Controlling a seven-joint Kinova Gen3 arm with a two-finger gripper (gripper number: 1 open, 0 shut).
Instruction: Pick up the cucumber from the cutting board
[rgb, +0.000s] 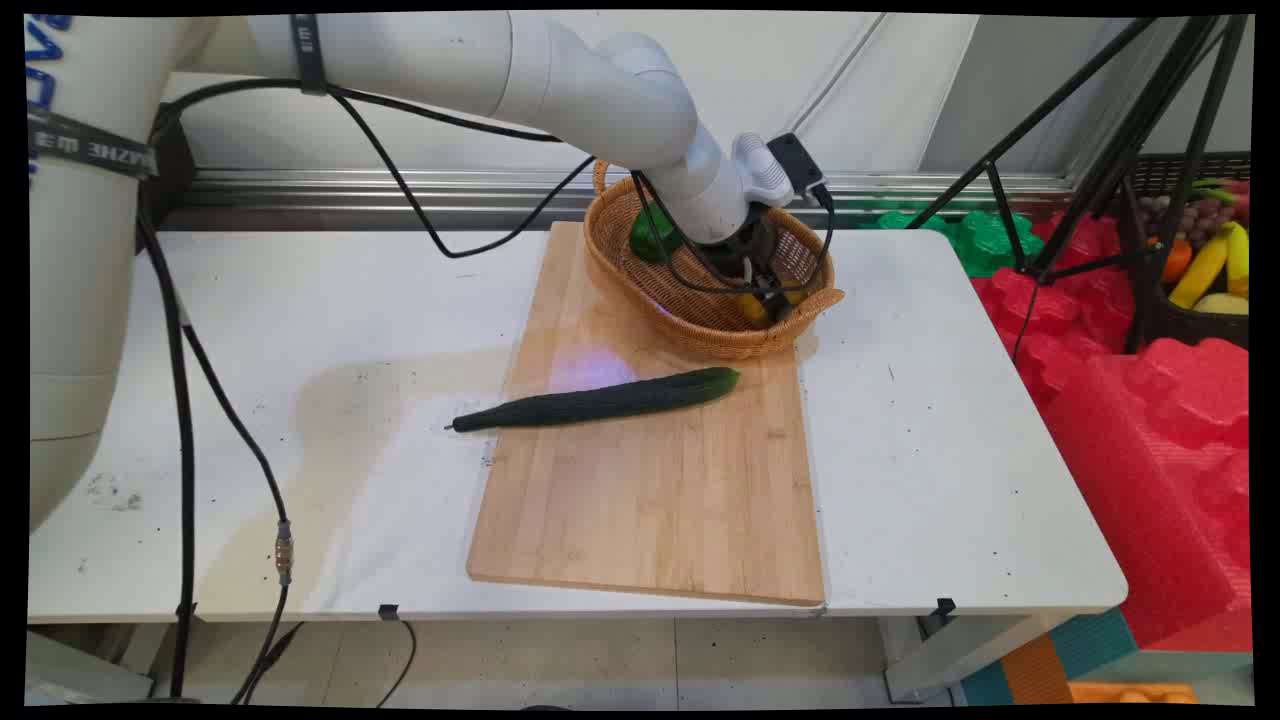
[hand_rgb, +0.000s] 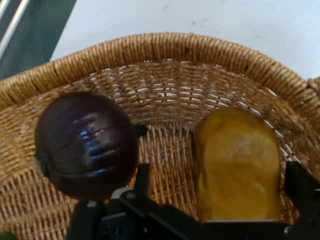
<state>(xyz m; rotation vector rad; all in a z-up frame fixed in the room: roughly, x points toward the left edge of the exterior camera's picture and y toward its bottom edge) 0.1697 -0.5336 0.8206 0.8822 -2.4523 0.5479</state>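
1. Main view: the gripper (rgb: 757, 285) is lowered into a woven wicker basket (rgb: 700, 320) that stands at the far end of a wooden cutting board (rgb: 660, 500) on the white table (rgb: 950, 450).
2. A green vegetable (rgb: 650, 232) is seen in the basket's far left part, and a patch of yellow shows just beside the gripper at the near right.
3. A long dark green cucumber (rgb: 600, 400) lies across the board, near the basket but apart from it, with its thin stem end reaching past the board's left edge onto the table.
4. Lettering can be made out on the straps that bind the black cables (rgb: 185, 400) to the arm; it cannot be read with certainty.
5. Right of the table, red foam shapes (rgb: 1130, 400) and a dark crate of fruit (rgb: 1200, 260) are seen behind tripod legs.
6. Hand view: a yellow item (hand_rgb: 239, 170) is seen between the spread fingers (hand_rgb: 300, 185), which stand parted; contact with it cannot be told.
7. A dark purple onion (hand_rgb: 86, 145) rests to the left of the yellow item, apart from it, against the basket's woven wall (hand_rgb: 165, 95).
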